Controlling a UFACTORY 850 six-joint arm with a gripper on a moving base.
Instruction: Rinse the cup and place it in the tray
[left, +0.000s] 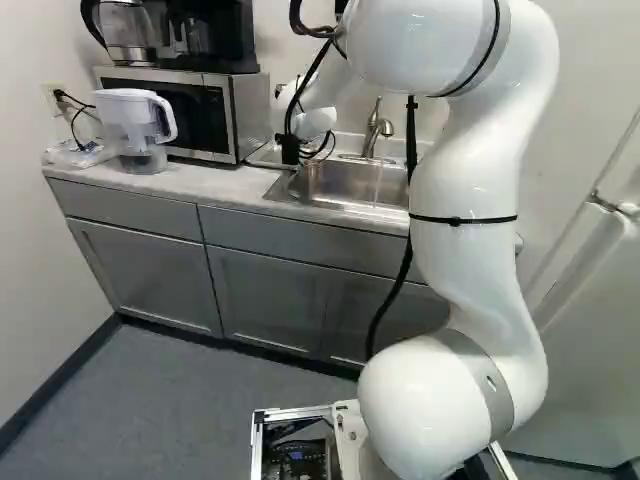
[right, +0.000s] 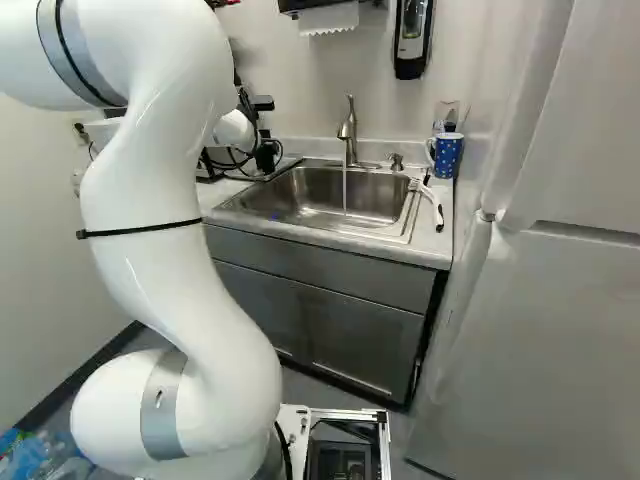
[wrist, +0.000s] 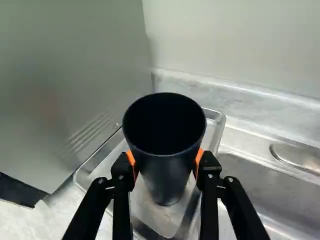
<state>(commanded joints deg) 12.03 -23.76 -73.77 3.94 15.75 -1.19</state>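
In the right base view my gripper (right: 266, 156) is a small dark shape at the left of the sink, by the tray's edge. The wrist view shows the gripper (wrist: 166, 162) with its orange pads pressed on two sides of a black cup (wrist: 167, 172). The cup stands mouth up, its inside dark. Below it lies the shiny metal tray (wrist: 102, 159), between the microwave's side and the sink. Whether the cup's base touches the tray I cannot tell.
Water runs from the faucet (right: 349, 135) into the steel sink (right: 300, 205). The microwave (left: 228, 110) flanks the tray, with a pitcher (left: 135, 125) farther left. A blue dotted mug (right: 448, 155) and a white-handled brush (right: 432, 200) lie right of the sink.
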